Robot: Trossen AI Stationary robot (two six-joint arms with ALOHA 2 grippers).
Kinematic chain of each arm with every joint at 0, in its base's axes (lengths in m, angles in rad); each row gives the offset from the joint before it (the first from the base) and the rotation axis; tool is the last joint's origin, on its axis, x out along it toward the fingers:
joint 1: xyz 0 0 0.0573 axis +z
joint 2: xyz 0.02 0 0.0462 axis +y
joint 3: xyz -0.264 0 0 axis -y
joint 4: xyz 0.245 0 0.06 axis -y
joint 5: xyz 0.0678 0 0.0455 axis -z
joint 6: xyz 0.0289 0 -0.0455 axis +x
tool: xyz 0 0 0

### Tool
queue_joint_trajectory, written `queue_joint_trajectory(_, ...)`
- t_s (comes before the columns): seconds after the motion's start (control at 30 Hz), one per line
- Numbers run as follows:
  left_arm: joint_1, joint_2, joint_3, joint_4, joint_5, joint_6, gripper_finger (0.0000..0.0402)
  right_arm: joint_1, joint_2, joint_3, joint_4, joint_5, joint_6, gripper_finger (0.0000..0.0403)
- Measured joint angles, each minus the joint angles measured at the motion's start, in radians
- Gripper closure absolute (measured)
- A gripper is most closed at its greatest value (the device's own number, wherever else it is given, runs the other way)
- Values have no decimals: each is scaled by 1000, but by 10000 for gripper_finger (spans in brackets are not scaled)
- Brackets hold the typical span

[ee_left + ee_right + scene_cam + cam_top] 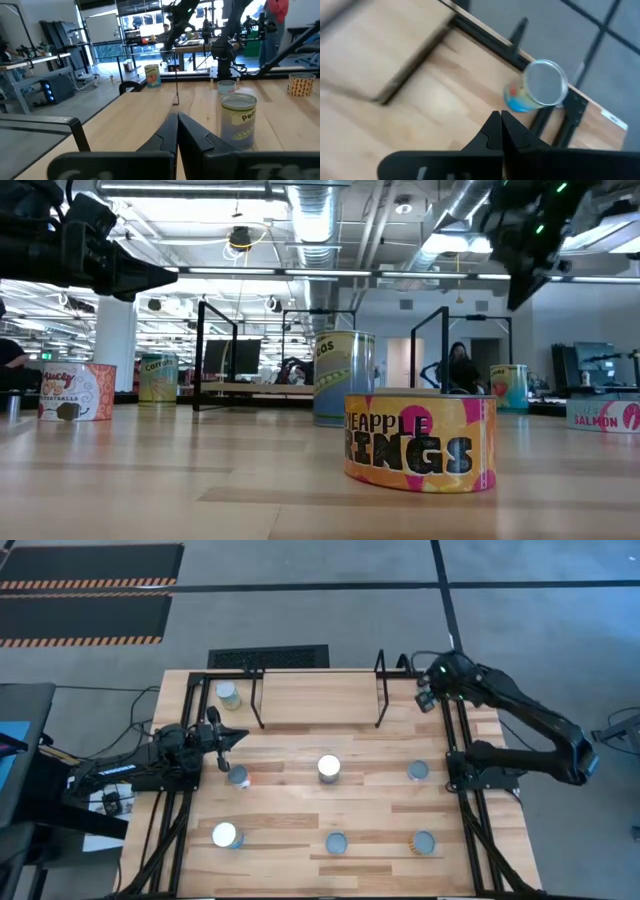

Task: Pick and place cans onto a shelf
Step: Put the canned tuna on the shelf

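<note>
Counting from above, seven cans point(328, 768) were spotted, the eighth hidden; one was tucked beside the shelf point(318, 698). Left gripper point(232, 737) and right gripper point(427, 698) were clamped shut, empty.

two dark, angular jointed arms

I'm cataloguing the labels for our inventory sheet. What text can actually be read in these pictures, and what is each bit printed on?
"EAPPLE" over "INGS", start cut off: short yellow can.
"SALMON": can at right edge.
"MEATBALLS" below a partly legible word: white can.
"Carro...": green can.
"Pe...": tall can.
Central tall can's lettering: too cut off to read.
</note>
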Motion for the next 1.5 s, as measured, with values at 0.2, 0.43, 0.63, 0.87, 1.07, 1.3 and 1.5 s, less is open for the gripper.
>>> queue_joint_trajectory(0.2,0,0,0,-3,20,-44,401,324,-161,0,-69,-19,269,400)
queue_joint_trajectory(0.43,0,0,0,-3,30,-67,401,834,-93,-21,-90,114,608,400)
queue_joint_trajectory(0.63,0,0,0,-2,37,-71,401,1149,63,-75,-92,159,959,396)
queue_joint_trajectory(0.87,0,0,0,-2,39,-63,401,1244,250,-92,-101,88,1233,386)
queue_joint_trajectory(1.07,0,0,0,3,67,-46,401,1172,379,-92,-107,-38,1302,331)
queue_joint_trajectory(1.3,0,0,0,3,68,-38,401,1080,488,-92,-110,-135,1260,241)
queue_joint_trajectory(1.5,0,0,0,3,68,-37,401,1009,531,-92,-154,-136,1182,205)
